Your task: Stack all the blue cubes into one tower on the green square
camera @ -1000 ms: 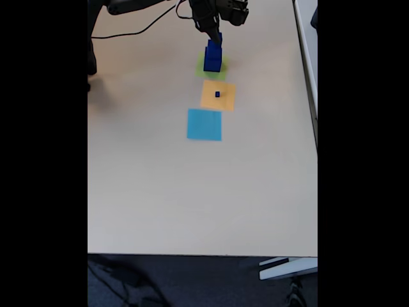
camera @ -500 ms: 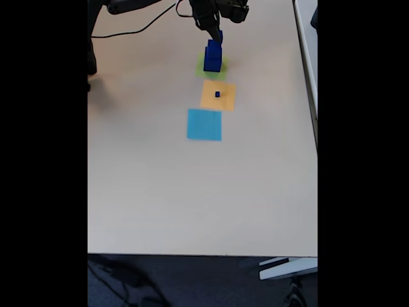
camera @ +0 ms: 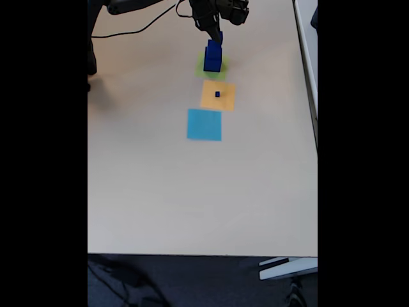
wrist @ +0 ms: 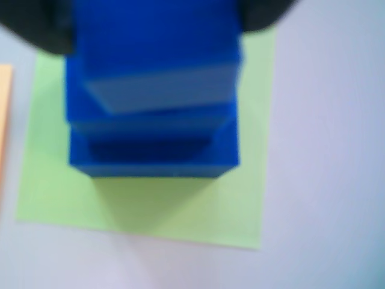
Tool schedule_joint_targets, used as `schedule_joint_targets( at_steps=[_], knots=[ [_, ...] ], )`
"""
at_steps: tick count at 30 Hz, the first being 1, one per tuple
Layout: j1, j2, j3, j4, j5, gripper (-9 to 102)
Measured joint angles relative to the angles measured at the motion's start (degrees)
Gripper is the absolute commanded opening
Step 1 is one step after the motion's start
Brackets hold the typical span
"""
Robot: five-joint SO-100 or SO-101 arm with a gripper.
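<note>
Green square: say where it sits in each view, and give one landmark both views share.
Wrist view: the green square fills the middle, under the stack of blue cubes, with its front edge towards the bottom.
Fixed view: the green square is near the top centre, mostly covered by the stack of blue cubes.
Shared landmark: the orange square, a sliver at the wrist view's left edge.

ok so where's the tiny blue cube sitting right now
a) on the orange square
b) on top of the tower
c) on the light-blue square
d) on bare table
a: in the fixed view the tiny blue cube sits on the orange square, apart from the blue tower on the green square.
</note>
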Motion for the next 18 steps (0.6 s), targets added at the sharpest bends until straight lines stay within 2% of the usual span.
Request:
schedule_joint_targets(
  at_steps=[18],
  knots=[
    [0.00, -0.09, 1.76, 0.09, 0.09, 13]
  ],
)
